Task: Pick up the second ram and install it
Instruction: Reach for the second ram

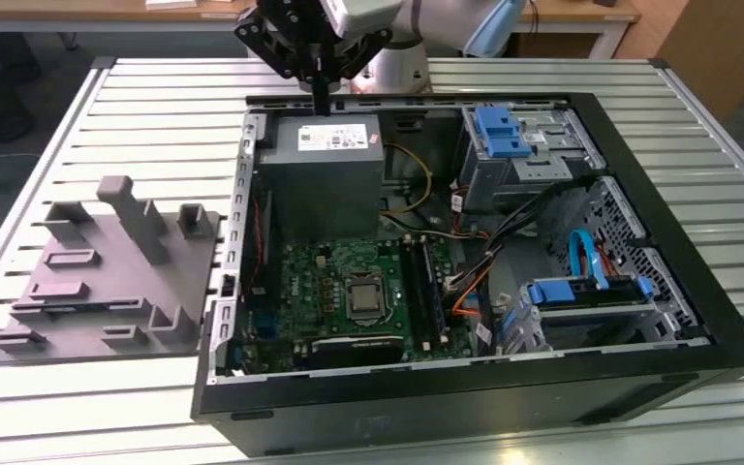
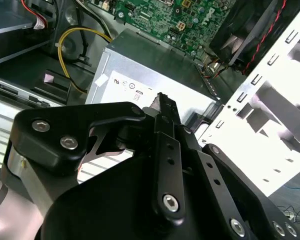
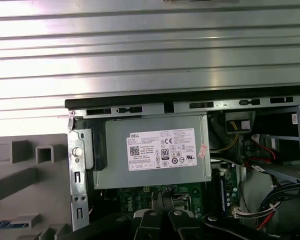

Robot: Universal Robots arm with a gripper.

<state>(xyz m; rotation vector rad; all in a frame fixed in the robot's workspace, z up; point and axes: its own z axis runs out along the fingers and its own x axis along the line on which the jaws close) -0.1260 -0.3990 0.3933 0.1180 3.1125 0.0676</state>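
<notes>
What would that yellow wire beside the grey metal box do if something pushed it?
The yellow wire arcs in a loose loop, so it probably bends easily. It looks thin, so likely light. Its ends disappear into the case, so it would probably stay tethered.

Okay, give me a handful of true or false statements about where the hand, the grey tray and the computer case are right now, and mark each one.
1. The hand hangs above the case, at the end with the grey power supply. True.
2. The grey tray sits inside the computer case. False: it lies on the slatted table beside the case, at the exterior view's left.
3. The case is open, with the green motherboard exposed. True.
4. The drive brackets are red. False: they are blue.
5. The hand touches the tray. False: it is apart from it, up by the power supply.
</notes>
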